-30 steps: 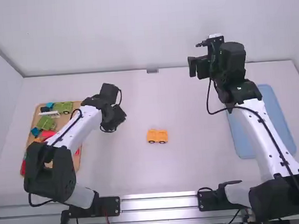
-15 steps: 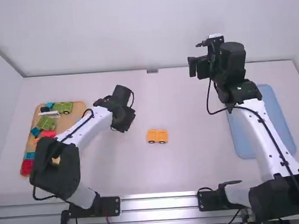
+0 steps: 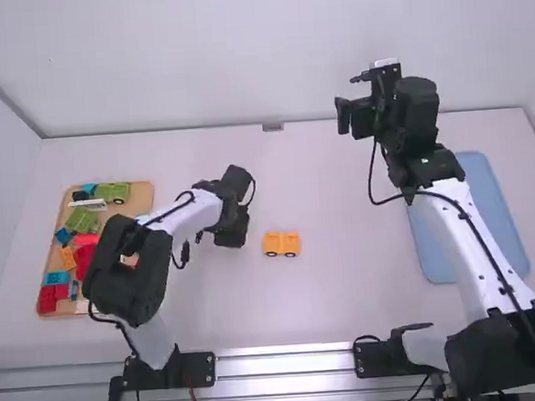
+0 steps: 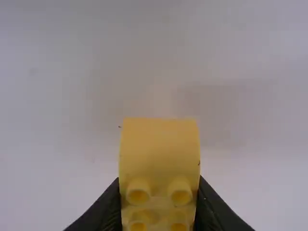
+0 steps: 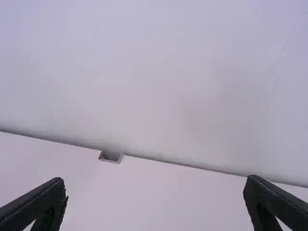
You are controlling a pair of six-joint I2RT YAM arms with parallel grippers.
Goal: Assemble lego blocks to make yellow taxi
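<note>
Left of the orange-yellow wheeled piece [image 3: 282, 244], which stands mid-table, is my left gripper [image 3: 231, 234]. In the left wrist view, this gripper [image 4: 159, 204] is shut on a yellow block [image 4: 159, 149] with round studs and a curved side. A gap separates gripper and wheeled piece in the high view. My right gripper [image 3: 356, 104] is raised at the back right, away from the wheeled piece. In the right wrist view, that gripper [image 5: 155, 192] is open with nothing between its fingers.
On the left, a wooden tray [image 3: 137, 199] carries several red, green, blue and orange blocks. A blue tray [image 3: 488, 208] lies at the right, partly behind the right arm. The back wall [image 3: 240, 65] rises beyond the table's far edge.
My left gripper has moved right and somewhat toward the camera, nearer the wheeled piece, and its arm uncovers more of the wooden tray. The right arm is almost unmoved.
</note>
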